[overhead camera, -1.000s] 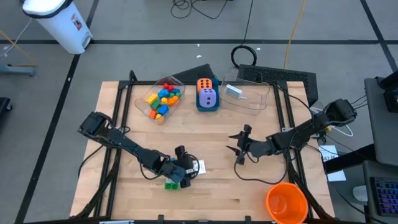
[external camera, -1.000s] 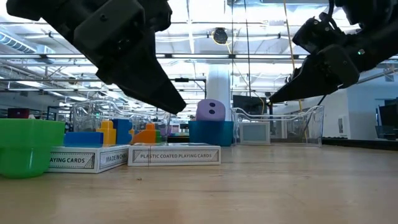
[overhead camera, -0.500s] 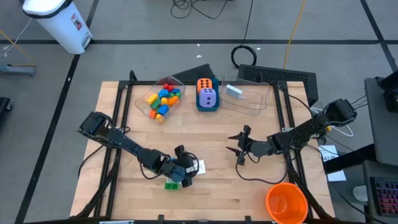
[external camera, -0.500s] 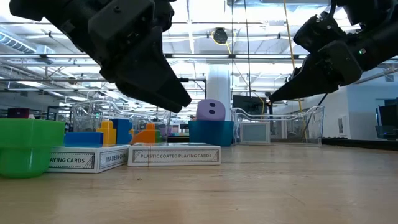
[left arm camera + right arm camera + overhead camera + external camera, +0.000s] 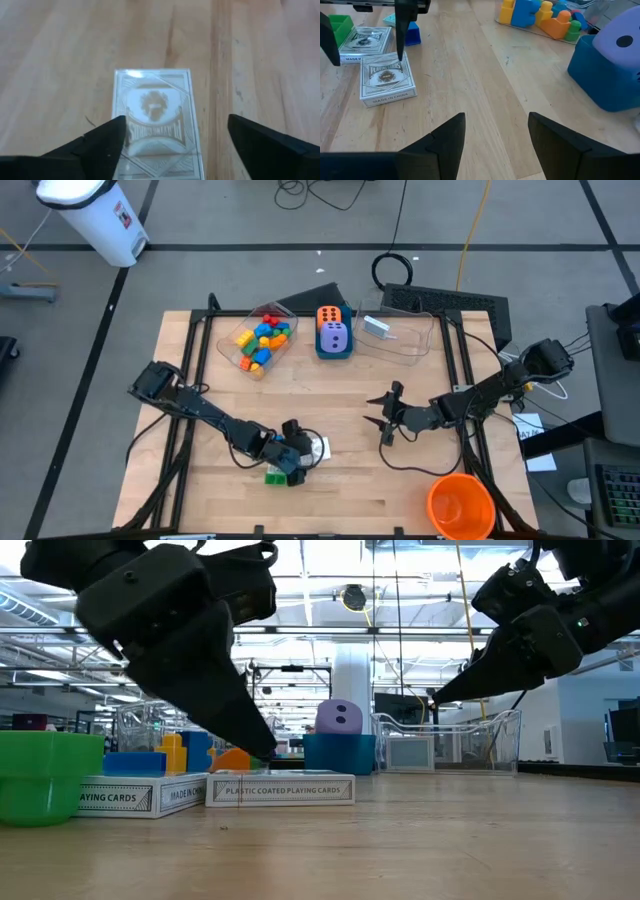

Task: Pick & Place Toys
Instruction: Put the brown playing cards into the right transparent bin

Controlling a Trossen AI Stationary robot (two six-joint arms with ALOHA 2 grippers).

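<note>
Wooden table (image 5: 350,500) with toys spread over it — we see the left gripper (image 5: 298,460) low over a white card box (image 5: 157,117), fingers spread wide, one on each side of it and not clamped. In the low view the left gripper's dark fingers (image 5: 215,690) reach down to just behind that card box (image 5: 280,788). A second card box (image 5: 367,42) lies just beside the first, nearer the green brick (image 5: 275,476); a small blue brick (image 5: 413,36) sits close by.

Right gripper (image 5: 383,423) hangs above the bare middle-right of the table, fingers parted, nothing between them.

At the far edge we see a clear tub (image 5: 240,358) holding mixed coloured bricks (image 5: 262,338), then a blue box (image 5: 333,350) carrying an orange die (image 5: 329,316) and a purple die (image 5: 335,336), then another clear tub (image 5: 415,345) with a small white item inside — we cannot tell what it is. Orange cup (image 5: 461,507) stands at the near right corner, well apart from both grippers.
</note>
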